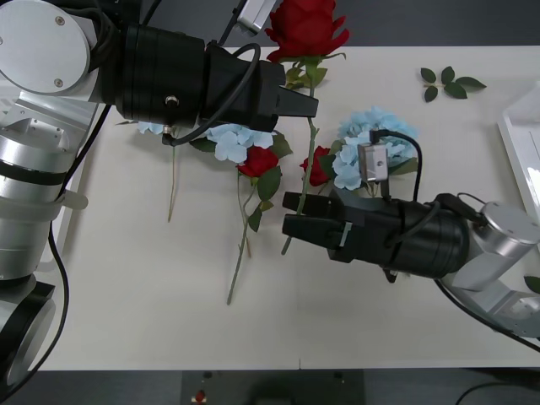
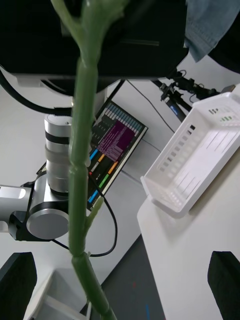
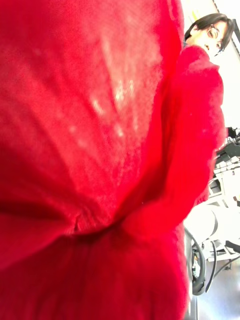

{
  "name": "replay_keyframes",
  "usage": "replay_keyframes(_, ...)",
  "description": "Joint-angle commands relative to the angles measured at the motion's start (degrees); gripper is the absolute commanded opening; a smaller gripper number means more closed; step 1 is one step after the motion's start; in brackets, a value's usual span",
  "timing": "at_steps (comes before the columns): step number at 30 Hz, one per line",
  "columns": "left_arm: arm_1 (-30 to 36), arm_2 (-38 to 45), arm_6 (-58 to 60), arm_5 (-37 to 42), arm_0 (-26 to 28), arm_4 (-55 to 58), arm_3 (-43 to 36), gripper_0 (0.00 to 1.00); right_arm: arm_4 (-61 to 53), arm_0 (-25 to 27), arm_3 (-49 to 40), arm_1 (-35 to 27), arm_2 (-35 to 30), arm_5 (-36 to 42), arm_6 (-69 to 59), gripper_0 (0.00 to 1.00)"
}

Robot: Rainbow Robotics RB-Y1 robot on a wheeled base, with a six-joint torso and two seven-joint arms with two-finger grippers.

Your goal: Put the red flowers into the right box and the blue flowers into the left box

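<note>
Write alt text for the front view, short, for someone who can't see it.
Both grippers meet on one long-stemmed red rose: the left gripper holds the stem just below the bloom and the right gripper is at its lower end. Two more red roses and pale blue flowers lie on the white table between the arms.

Red rose bloom (image 3: 90, 150) v. close up, petals across nearly whole pic.
</note>
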Motion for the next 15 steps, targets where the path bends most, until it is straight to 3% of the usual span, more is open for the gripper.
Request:
replay_keyframes(1, 0.9, 0.3, -1.6, -0.7, -1.5, 0.5, -1.1, 0.00, 0.0, -2.0, -2.1, 2.3, 2.7, -2.6, 1.8, 1.00)
replay_keyframes(7, 0.9, 0.3, -1.6, -0.7, -1.5, 0.5, -1.1, 0.00, 3.7, -2.8, -2.0, 5.3, 2.9, -4.7, 1.8, 1.00)
replay_keyframes(9, 0.9, 0.3, -1.6, -0.7, -1.5, 0.5, -1.1, 0.00, 3.6, -2.8, -1.8, 5.8, 2.9, -5.1, 1.8, 0.93)
replay_keyframes(11, 0.9, 0.3, -1.6, -0.7, -1.5, 0.5, -1.1, 0.00, 3.7, -2.9, -1.6, 6.3, 2.8, -5.5, 1.8, 0.77)
replay_keyframes(12, 0.9, 0.3, -1.6, -0.7, -1.5, 0.5, -1.1, 0.00, 3.6, -2.9, -1.4, 6.4, 2.5, -5.8, 1.8, 0.62)
replay_keyframes(13, 0.9, 0.3, -1.6, -0.7, -1.5, 0.5, -1.1, 0.00, 3.6, -3.0, -1.3, 6.4, 2.4, -5.9, 1.8, 0.57)
replay_keyframes(15, 0.9, 0.3, -1.6, -0.7, -1.5, 0.5, -1.1, 0.00, 3.6, -3.0, -0.8, 6.8, 2.1, -6.0, 1.8, 0.38)
